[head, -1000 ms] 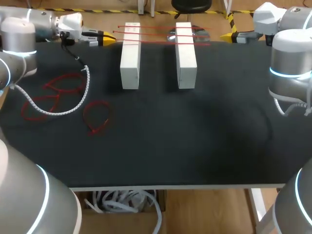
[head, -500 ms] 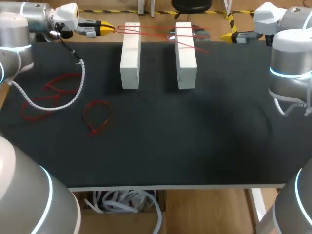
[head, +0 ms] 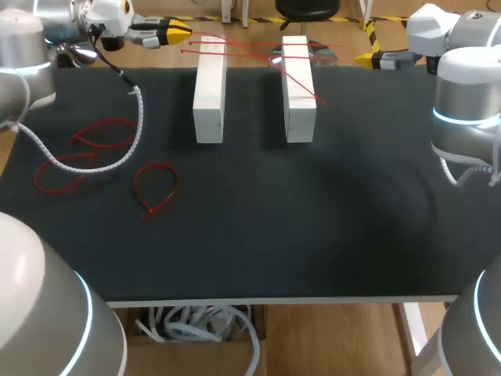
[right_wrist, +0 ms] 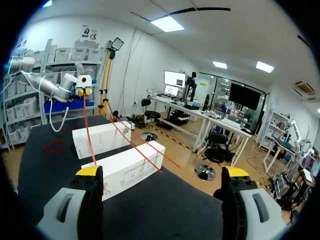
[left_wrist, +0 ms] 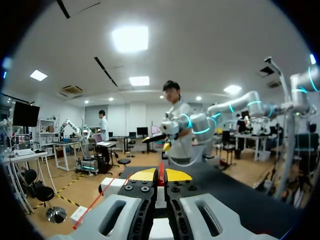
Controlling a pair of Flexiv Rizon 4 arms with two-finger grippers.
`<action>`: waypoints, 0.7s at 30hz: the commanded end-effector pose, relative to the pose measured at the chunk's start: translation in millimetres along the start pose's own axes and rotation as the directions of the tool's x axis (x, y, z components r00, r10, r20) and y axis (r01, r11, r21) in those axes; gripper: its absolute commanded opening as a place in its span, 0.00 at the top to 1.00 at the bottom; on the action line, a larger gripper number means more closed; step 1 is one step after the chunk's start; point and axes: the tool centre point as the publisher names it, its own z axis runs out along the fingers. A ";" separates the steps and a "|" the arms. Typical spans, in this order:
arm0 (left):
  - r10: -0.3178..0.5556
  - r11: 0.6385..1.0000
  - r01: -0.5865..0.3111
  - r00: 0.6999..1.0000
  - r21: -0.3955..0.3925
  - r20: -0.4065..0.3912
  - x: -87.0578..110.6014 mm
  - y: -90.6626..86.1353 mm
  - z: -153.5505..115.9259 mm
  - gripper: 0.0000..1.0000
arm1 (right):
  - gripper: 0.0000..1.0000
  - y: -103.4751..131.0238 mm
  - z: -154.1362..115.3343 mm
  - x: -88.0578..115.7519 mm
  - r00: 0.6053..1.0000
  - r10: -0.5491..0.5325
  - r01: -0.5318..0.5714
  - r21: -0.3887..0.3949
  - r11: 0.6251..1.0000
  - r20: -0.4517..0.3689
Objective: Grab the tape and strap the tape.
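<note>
— Where is your thin red plastic tie (left_wrist: 161,174)?
— Clamped between your left gripper's (head: 182,34) closed fingers, running ahead over two white rectangular blocks (head: 209,90).
— Your right gripper (right_wrist: 162,172)?
— Fingers spread wide, facing those blocks.

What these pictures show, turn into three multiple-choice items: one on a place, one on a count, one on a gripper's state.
1. Where do the closed red strap loops lie?
A. on the table, left-arm side
B. stacked at the right-arm side
C. at the near edge, in the middle

2. How many white boxes stand on the table?
A. one
B. two
C. four

3. The left gripper is:
A. open
B. shut on a box
C. shut on a red strap

Key: 1 A, the loops lie flat on the dark tabletop; 2 B, two stand side by side; 3 C, its yellow tips pinch the strap.
</note>
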 end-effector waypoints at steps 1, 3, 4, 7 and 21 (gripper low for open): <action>-0.019 1.000 0.018 0.975 0.004 0.221 11.6 -13.0 8.0 1.00 | 0.00 0.0 0.1 -0.1 1.000 0.000 0.000 0.000 1.000 0.000; -0.037 0.999 0.033 0.973 0.023 0.228 12.3 -18.4 10.5 1.00 | 0.00 0.0 0.1 -0.1 1.000 0.000 0.000 0.000 1.000 0.000; -0.043 0.999 0.036 0.972 0.032 0.233 12.8 -20.9 11.8 1.00 | 0.00 0.0 0.1 -0.1 1.000 0.000 0.000 0.000 1.000 0.000; -0.064 0.997 0.050 0.968 0.062 0.243 14.4 -29.4 15.5 1.00 | 0.00 0.0 0.1 -0.1 1.000 0.000 0.000 0.000 1.000 0.000; -0.124 0.987 0.082 0.939 0.142 0.320 14.6 -59.2 28.4 1.00 | 0.00 0.0 0.1 -0.1 1.000 0.000 0.000 0.000 1.000 0.000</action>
